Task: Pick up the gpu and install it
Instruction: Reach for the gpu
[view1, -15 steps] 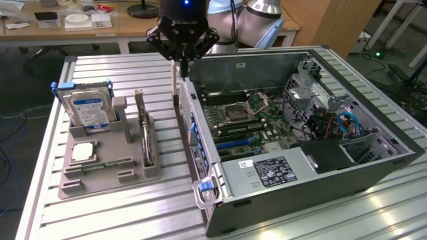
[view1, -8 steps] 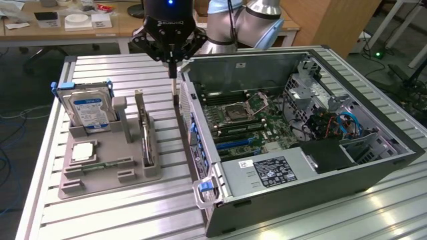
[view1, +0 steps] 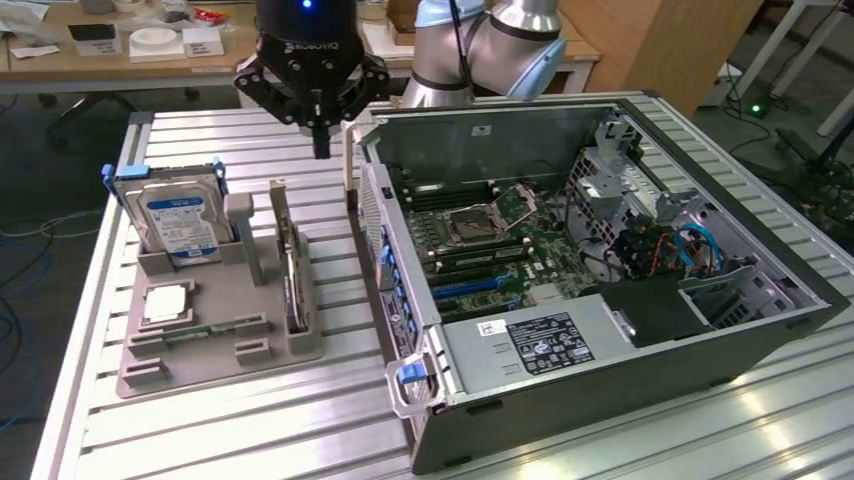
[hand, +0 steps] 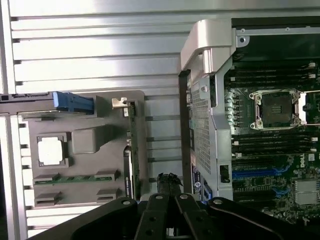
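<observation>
The gpu (view1: 291, 268) is a thin dark card that stands on edge in a slot of the grey holder (view1: 214, 355), its silver bracket end towards the back. The wrist view looks down on the gpu (hand: 131, 155) as a narrow strip along the holder's (hand: 85, 142) side. My gripper (view1: 320, 148) hangs above the table, behind the gpu's far end and beside the back corner of the open computer case (view1: 441, 420). Its fingers (hand: 169, 181) are shut together with nothing between them.
The holder also carries a silver hard drive (view1: 180, 222) in a blue frame, a square processor chip (view1: 167, 301) and a green memory stick (view1: 200, 332). Inside the case the motherboard (view1: 487, 245) lies exposed with blue slots (hand: 252, 173). Desks stand behind the table.
</observation>
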